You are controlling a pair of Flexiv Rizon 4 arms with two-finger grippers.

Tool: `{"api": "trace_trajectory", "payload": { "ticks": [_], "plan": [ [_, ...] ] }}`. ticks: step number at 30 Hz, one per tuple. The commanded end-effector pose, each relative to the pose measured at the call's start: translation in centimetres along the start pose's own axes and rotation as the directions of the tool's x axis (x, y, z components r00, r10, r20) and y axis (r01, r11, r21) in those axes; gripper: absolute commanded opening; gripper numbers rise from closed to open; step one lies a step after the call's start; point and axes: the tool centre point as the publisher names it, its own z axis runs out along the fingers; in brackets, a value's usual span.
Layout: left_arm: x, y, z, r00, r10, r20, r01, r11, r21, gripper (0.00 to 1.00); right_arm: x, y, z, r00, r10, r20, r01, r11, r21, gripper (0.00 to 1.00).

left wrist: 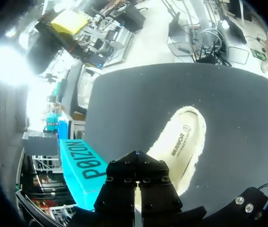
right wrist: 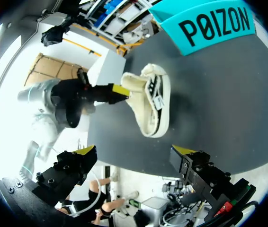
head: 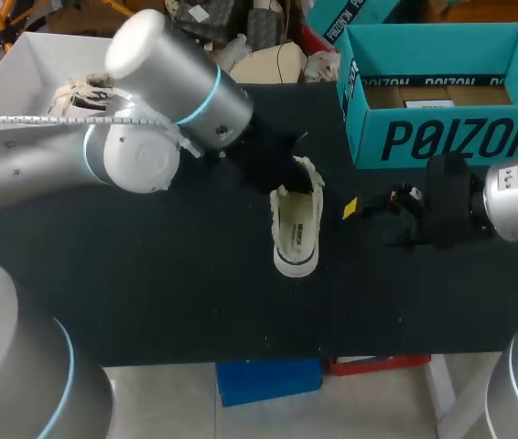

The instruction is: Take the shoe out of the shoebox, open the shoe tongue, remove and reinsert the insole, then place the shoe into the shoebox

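Note:
A cream shoe (head: pixel 296 229) lies on the black table with its printed insole (left wrist: pixel 180 144) facing up. My left gripper (head: pixel 282 174) is at the shoe's far end, shut on the tongue (right wrist: pixel 135 84), which it holds pulled back from the opening. In the left wrist view that gripper (left wrist: pixel 136 187) covers the tongue, and the insole stretches out ahead of it. Just right of the shoe, my right gripper (head: pixel 366 218) stands open and holds nothing. From the right wrist, its fingers (right wrist: pixel 135 150) are spread wide, with the shoe (right wrist: pixel 154 106) ahead of them. The teal shoebox (head: pixel 442 137) stands open at the back right.
A white bin (head: pixel 21 69) holding pale items sits at the back left, behind my left arm. Cardboard lies inside the shoebox. Bare black tabletop (head: pixel 149 283) stretches in front of the shoe and to its left.

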Motion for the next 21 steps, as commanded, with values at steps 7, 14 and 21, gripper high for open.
{"api": "trace_trajectory", "payload": {
  "ticks": [7, 14, 21],
  "plan": [
    [0.7, 1.6, -5.5, 0.848, -0.338, 0.407, 0.376, 0.926, -0.014, 0.00, 0.0, 0.0, -0.2, 1.000, 0.000, 0.000, 0.000, 1.000, 0.002, 1.00],
    [1.5, 2.9, -7.1, 0.794, -0.412, 0.446, 0.479, 0.877, -0.043, 0.00, 0.0, 0.0, -0.2, 1.000, 0.000, 0.000, 0.000, 1.000, 0.002, 1.00],
    [2.1, 3.8, -8.0, 0.826, -0.377, 0.420, 0.456, 0.884, -0.102, 0.00, 0.0, 0.0, -0.2, 1.000, 0.000, 0.000, 0.000, 1.000, 0.002, 1.00]
  ]
}}
